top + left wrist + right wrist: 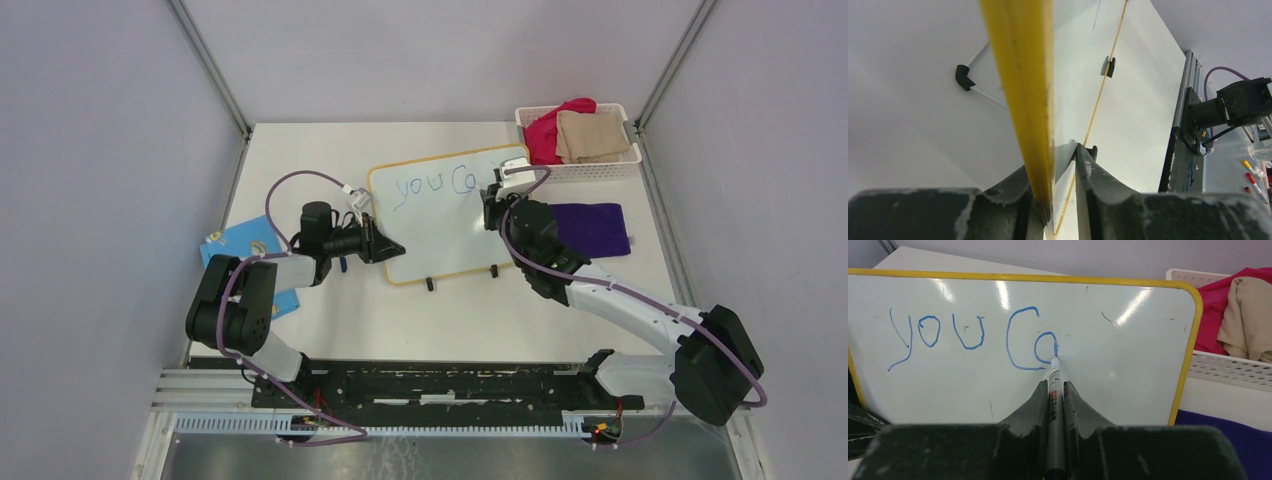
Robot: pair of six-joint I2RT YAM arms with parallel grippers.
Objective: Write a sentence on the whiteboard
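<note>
The whiteboard point(440, 225) with its yellow rim stands tilted on the table's middle. Blue marker words "you Ca" point(973, 337) are on its upper part; the "a" is partly drawn. My right gripper point(1054, 390) is shut on a grey marker point(1053, 405), and the marker tip touches the board at the "a". In the top view the right gripper point(497, 205) is at the board's right side. My left gripper point(385, 245) is shut on the board's left edge; in the left wrist view the yellow rim point(1023, 90) runs between its fingers point(1098, 180).
A white basket point(590, 165) with pink and beige cloths sits at the back right. A purple cloth point(592, 228) lies right of the board. A blue flat card point(240, 245) lies at the left under the left arm.
</note>
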